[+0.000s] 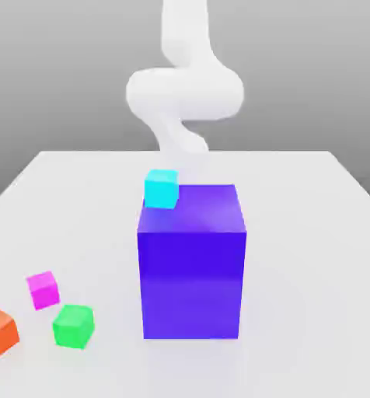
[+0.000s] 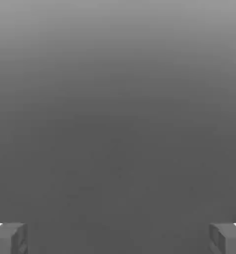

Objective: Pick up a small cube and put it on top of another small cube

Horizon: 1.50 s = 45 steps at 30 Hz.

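The small magenta cube (image 1: 43, 290) sits in the exterior view on the surface (image 1: 297, 272), toward that view's left, close by the green cube (image 1: 74, 326), so a slow vertical descent squared to its turned faces should spare that neighbour. In the hand view the tool (image 2: 118, 240) is spread wide with nothing between its fingers, ready to straddle the cube once centred.

Magenta cube (image 1: 43, 291); green cube (image 1: 74, 326); blue-violet block (image 1: 192, 272).
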Available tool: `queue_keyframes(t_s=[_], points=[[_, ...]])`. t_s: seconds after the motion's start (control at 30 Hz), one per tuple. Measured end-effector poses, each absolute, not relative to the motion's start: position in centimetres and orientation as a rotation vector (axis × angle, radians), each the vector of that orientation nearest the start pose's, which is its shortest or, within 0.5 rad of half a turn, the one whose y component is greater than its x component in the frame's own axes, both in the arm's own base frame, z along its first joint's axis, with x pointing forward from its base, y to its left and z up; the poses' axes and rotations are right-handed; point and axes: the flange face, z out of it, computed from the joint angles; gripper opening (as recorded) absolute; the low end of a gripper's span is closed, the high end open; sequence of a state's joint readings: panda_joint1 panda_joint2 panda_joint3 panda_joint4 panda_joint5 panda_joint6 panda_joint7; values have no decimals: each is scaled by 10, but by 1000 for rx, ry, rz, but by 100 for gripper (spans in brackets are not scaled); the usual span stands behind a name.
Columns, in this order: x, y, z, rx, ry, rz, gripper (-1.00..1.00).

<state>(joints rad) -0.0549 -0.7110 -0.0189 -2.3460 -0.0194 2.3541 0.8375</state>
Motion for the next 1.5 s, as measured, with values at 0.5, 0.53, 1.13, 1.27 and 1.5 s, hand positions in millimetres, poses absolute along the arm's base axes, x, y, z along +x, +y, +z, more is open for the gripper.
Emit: queue_keyframes(t_s=[0.5, 0.53, 1.13, 1.27, 1.5], points=[[376, -238, 324, -2215, 2133, -331, 0], [364, -247, 303, -2181, 2187, -283, 0], [278, -275, 127, -1939, 2473, -1, -100], [279, -277, 154, -1939, 2473, -1, -100], [288, -269, 197, -2118, 2330, -4, -100]])
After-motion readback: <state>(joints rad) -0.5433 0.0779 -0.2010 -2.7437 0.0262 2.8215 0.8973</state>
